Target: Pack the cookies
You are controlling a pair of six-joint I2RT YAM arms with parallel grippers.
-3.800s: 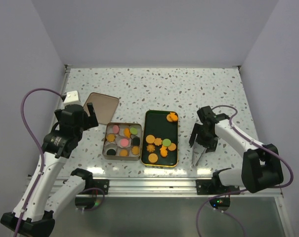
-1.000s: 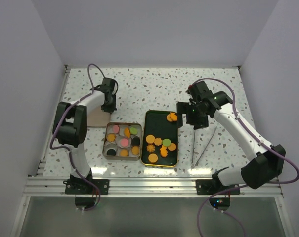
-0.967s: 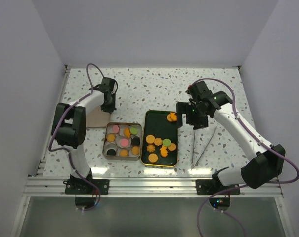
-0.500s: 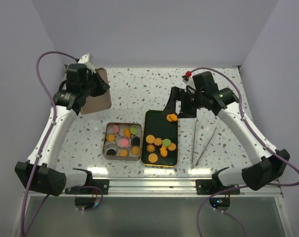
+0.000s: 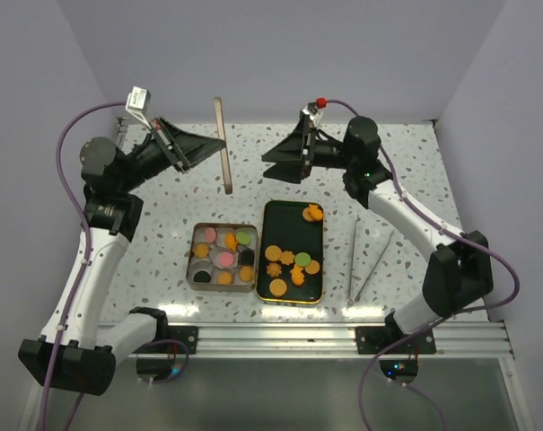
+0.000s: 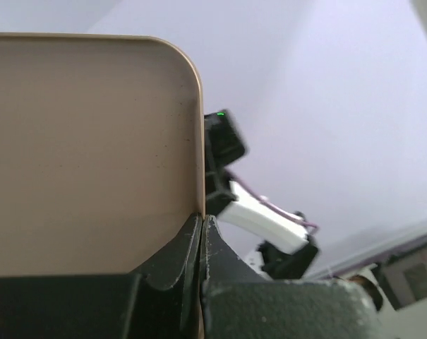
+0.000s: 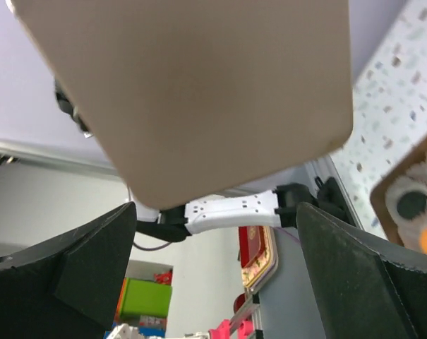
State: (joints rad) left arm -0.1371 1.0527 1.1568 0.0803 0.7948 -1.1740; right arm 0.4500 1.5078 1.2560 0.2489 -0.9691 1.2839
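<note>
**A:** High above the surface (image 5: 397, 162), the left gripper (image 6: 201, 224) is pinched tight on the edge of the tan tin lid (image 5: 222, 144) and holds it up in the air.

**B:** The lid stands on edge. From overhead it shows only as a thin strip, with its long axis running near to far in that view. Its broad face is turned toward the right wrist camera.

**A:** The right gripper (image 5: 269, 169) faces it from the other side. Its fingers are spread wide with nothing between them, and it's clear of the lid.

**B:** So the lid hangs between the two grippers, over the far-left side of the layout. Where are the cookies (image 5: 289, 259)?

**A:** Down on the surface, well apart from both grippers. Some sit in the open tin (image 5: 189, 256), and the rest are on the black tray (image 5: 289, 229) just to its right.

**B:** They all lie flat, faces up. Being rounds and flower shapes, they have no real long axis. The tray itself runs near to far, with a small orange pile at its far end and the main cluster in the near half.

**A:** Right of the tray lie long metal tweezers (image 5: 354, 260). The joined end is near, and the arms open toward the far side.
</note>
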